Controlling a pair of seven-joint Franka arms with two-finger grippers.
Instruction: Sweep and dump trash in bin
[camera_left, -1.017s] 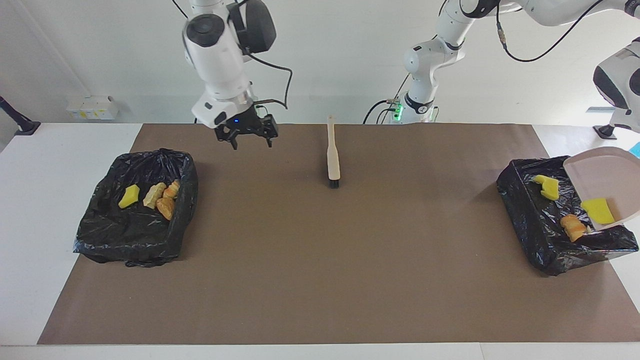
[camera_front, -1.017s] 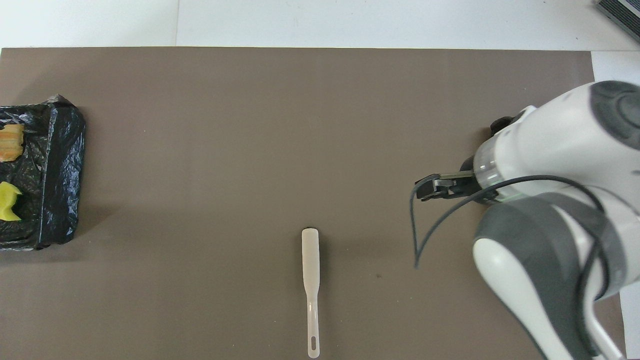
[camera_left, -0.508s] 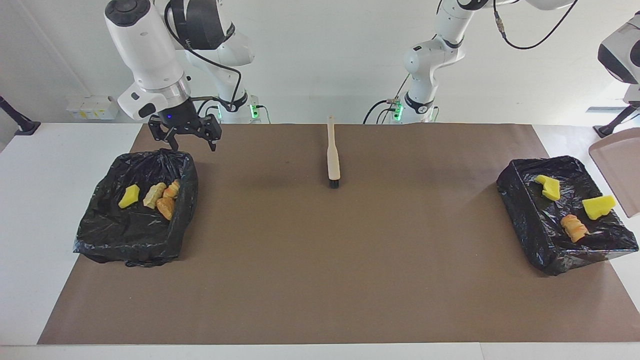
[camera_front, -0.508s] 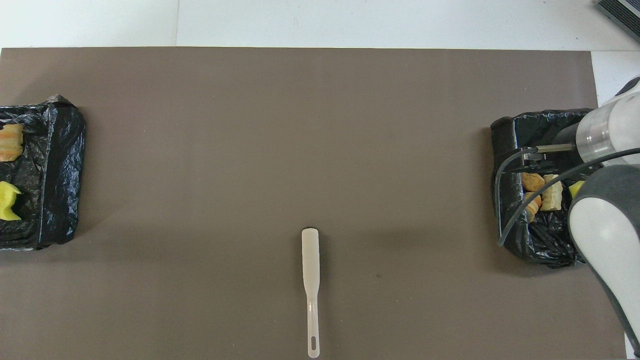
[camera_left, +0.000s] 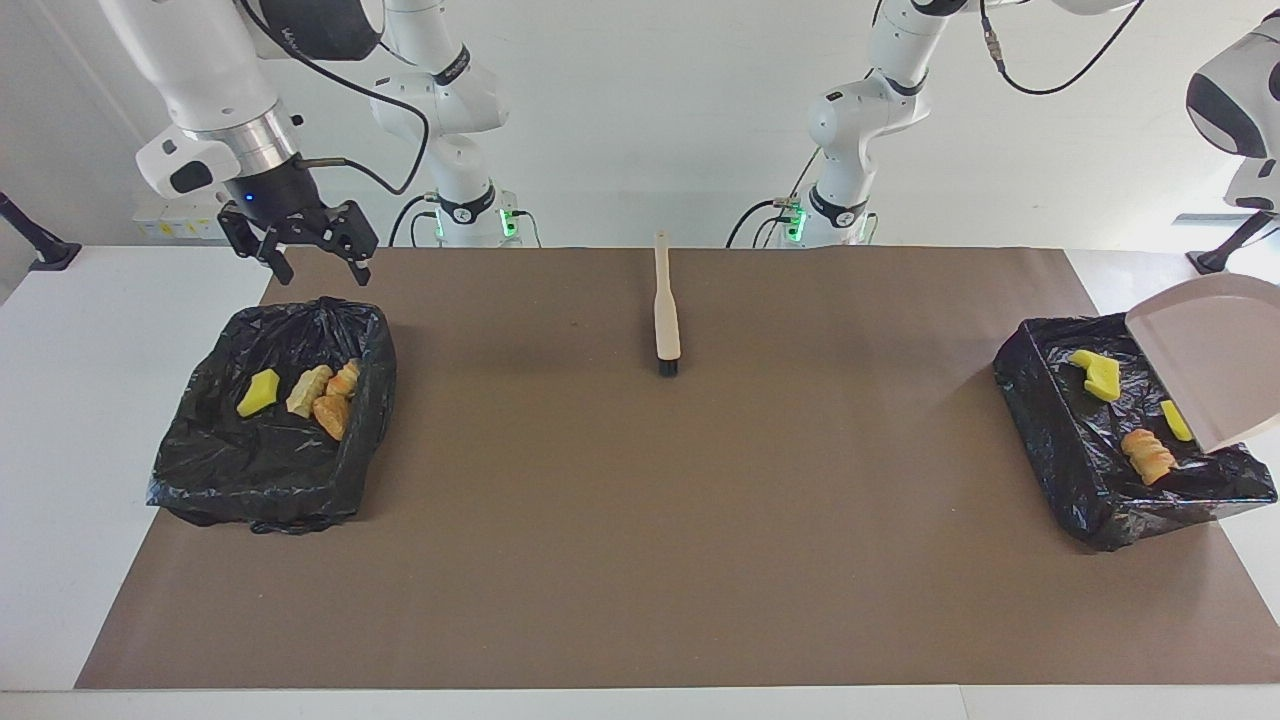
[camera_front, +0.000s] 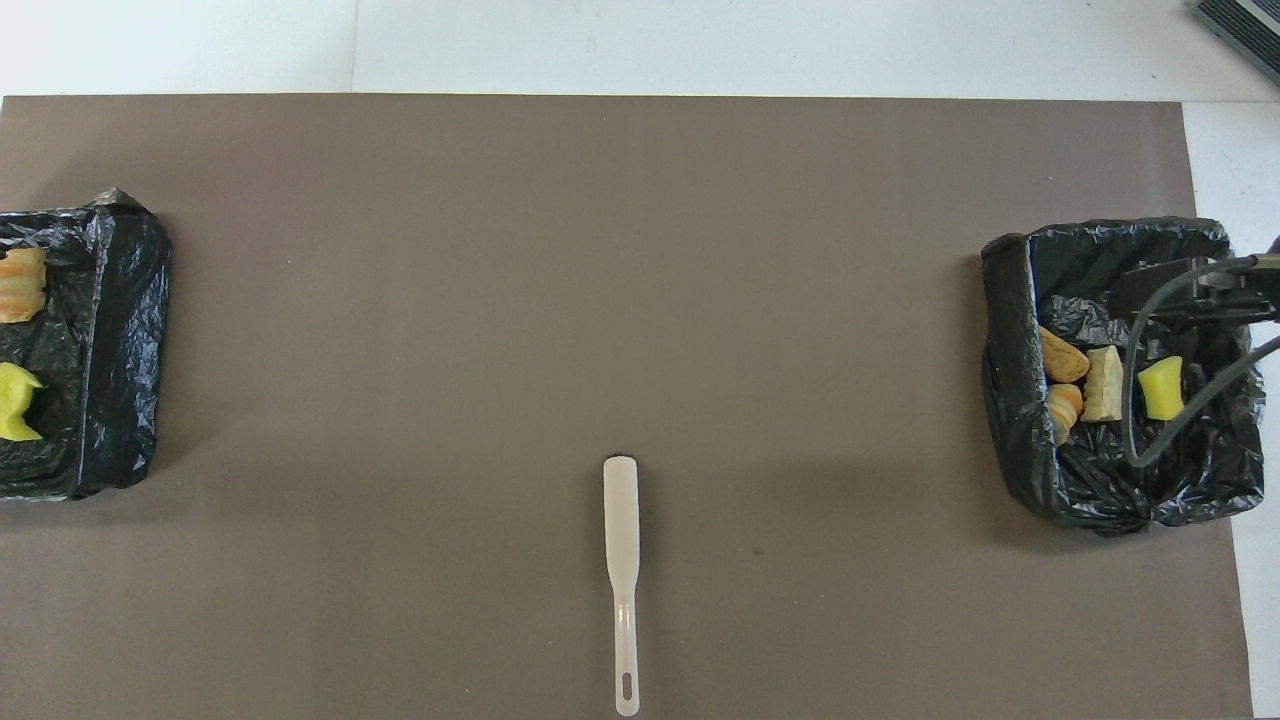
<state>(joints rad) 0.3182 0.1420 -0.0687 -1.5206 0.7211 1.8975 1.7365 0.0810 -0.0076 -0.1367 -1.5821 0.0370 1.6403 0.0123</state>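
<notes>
Nearest the robots, the beige long-handled brush with dark bristles (camera_left: 665, 305) lay flat on the brown paper mat (camera_left: 640, 520), near the middle of the table, its bristle end pointing away from the robots.

The right gripper (camera_left: 312, 258) hung in the air with its fingers spread and empty, over the mat's edge just beside the bin's robot-side rim at the right arm's end. Below it and farther from the robots stood the black-bag-lined bin (camera_left: 215, 470), holding four scraps: a yellow sponge chunk (camera_left: 259, 393), a pale striped bread-like piece (camera_left: 308, 389) and two golden-brown striped pieces (camera_left: 336, 402), bunched together toward the bin's inner wall.

At the left arm's end, a second black-lined bin (camera_left: 1060, 420) held three scraps: a yellow sponge chunk (camera_left: 1096, 372), a golden-brown bread-like piece (camera_left: 1147, 455), and another yellow chunk (camera_left: 1176, 420) partly hidden by the dustpan. The beige plastic dustpan (camera_left: 1210, 355) was tilted over that bin's outer side. The left gripper lay out of view, pressed nearly together; what it pinched could not be told.
</notes>
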